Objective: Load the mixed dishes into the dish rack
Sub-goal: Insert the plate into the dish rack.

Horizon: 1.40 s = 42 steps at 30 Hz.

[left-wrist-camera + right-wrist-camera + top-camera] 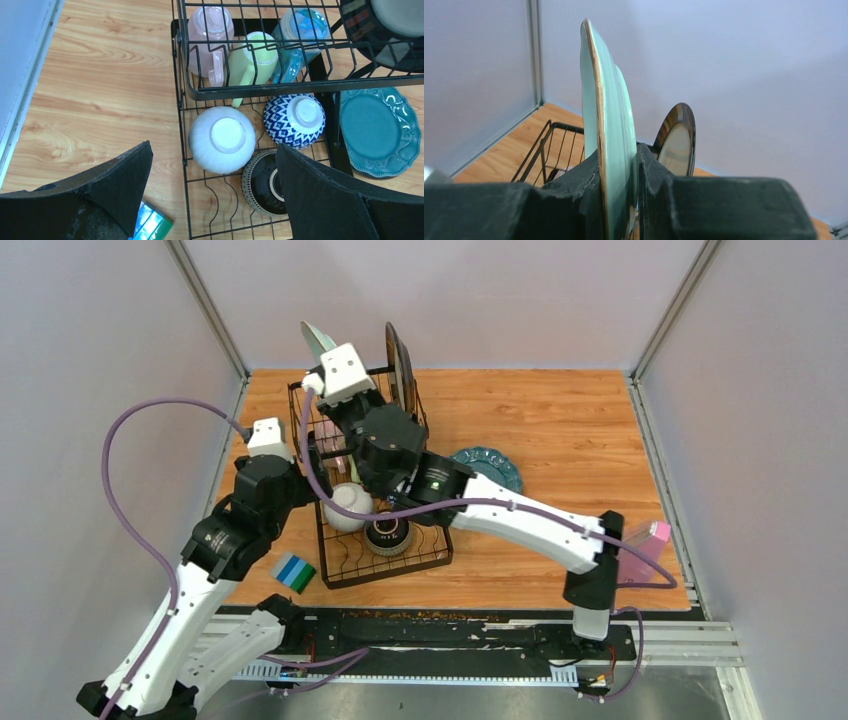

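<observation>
My right gripper (619, 155) is shut on a pale green plate (606, 110) and holds it upright above the far end of the black wire dish rack (400, 573). A black-rimmed cream plate (678, 140) stands upright in the rack beside it. My left gripper (212, 147) is open and empty above the rack's low tray. Below it, upside down, sit a white bowl (222, 139), a blue patterned bowl (295, 120) and a dark bowl (262, 182). The basket section holds a pink mug (210, 35), a green mug (252, 60) and a blue mug (300, 35). A teal plate (490, 468) lies flat on the table right of the rack.
A blue-green striped sponge (295, 573) lies by the rack's near left corner. A pink plastic container (645, 545) sits near the table's right edge behind the right arm's elbow. Grey walls close in the wooden table (560, 420) on three sides.
</observation>
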{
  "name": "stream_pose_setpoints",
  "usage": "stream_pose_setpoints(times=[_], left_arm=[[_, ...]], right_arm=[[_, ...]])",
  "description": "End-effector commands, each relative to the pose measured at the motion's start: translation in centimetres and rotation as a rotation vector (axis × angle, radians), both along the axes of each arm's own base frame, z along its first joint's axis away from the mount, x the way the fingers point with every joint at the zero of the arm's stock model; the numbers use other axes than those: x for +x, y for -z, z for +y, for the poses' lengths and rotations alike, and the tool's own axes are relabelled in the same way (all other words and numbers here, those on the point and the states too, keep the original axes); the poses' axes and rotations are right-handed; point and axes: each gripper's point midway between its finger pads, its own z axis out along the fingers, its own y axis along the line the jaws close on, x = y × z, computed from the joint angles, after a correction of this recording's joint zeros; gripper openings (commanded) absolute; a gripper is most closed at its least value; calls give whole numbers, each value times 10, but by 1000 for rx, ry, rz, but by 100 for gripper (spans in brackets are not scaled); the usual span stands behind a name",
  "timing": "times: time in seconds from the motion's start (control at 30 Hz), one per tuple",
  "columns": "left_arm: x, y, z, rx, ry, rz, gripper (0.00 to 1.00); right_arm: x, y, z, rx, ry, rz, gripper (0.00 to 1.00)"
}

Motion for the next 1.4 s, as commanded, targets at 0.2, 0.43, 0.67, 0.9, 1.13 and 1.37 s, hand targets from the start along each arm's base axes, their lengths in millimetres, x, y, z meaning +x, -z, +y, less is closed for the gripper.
stream_pose_setpoints(times=[0.2, 0.43, 0.67, 0.9, 1.13, 1.37], left_arm=[[-6, -12, 3, -50, -8, -54, 100], [-5, -11, -1, -61, 6, -55, 100], [-5, -10, -5, -74, 27, -52, 100], [-6, -11, -6, -78, 32, -57, 100], [-5, -12, -7, -75, 38, -57, 100], [-3, -11, -10, -78, 48, -51, 100]], right_arm=[[48, -63, -22, 203, 233, -165, 0], [82, -33, -26, 204, 294, -111, 0], [104, 2, -23, 177, 324, -52, 0], [113, 16, -13, 160, 328, -38, 1], [121, 32, -8, 153, 328, -10, 1], [127, 44, -6, 147, 321, 17, 1]])
